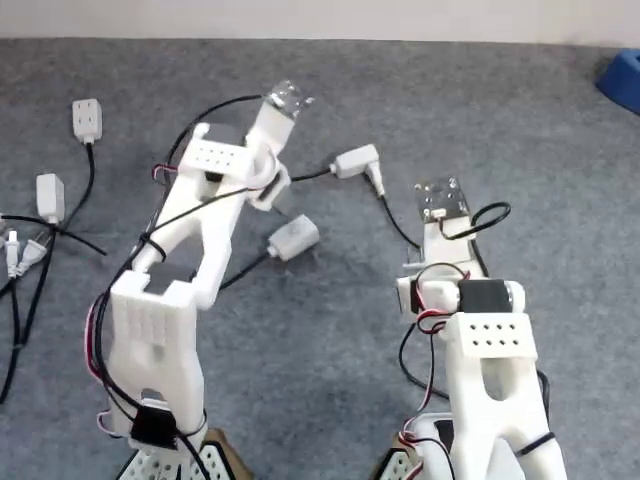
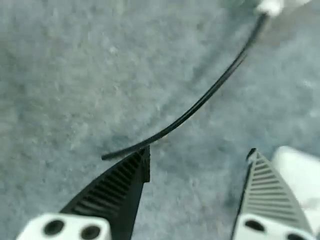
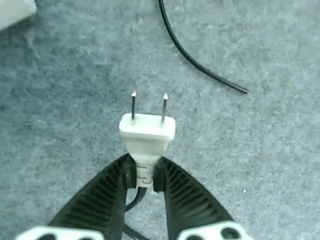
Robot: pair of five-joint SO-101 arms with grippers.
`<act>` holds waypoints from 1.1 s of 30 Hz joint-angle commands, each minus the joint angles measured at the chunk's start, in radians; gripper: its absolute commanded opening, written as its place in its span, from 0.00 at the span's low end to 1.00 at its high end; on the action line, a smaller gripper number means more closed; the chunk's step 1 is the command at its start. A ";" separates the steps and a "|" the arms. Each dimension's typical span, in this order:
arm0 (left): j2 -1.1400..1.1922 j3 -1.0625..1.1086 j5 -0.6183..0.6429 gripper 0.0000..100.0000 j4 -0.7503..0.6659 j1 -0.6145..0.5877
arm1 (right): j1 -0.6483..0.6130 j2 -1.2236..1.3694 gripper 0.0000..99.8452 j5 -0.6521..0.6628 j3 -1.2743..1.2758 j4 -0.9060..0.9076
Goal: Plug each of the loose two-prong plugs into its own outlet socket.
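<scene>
Pinching the white plug by its neck, my right hand aims the prongs straight ahead; a white socket block lies near, off to one side. My left hand hangs spread.

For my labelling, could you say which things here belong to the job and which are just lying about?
Job: two-prong plug in the right gripper; loose plug; outlet socket; open left gripper.
Lying about: blue object at the far corner.
</scene>
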 commanded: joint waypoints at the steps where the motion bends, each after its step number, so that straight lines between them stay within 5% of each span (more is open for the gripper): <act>1: 0.012 -0.107 -0.048 0.30 0.114 -0.013 | -0.007 -0.016 0.01 0.012 -0.012 -0.007; 7: -0.082 -0.082 -0.054 0.17 0.161 0.013 | -0.007 -0.016 0.01 0.012 -0.012 -0.005; 12: -0.150 0.045 -0.054 0.24 0.207 0.084 | -0.007 -0.016 0.01 0.012 -0.012 -0.004; 19: -0.170 0.251 -0.046 0.23 0.084 0.140 | -0.004 -0.016 0.01 0.012 -0.008 -0.004; 33: -0.170 0.254 0.044 0.23 0.110 0.366 | -0.002 -0.015 0.01 0.012 -0.012 -0.004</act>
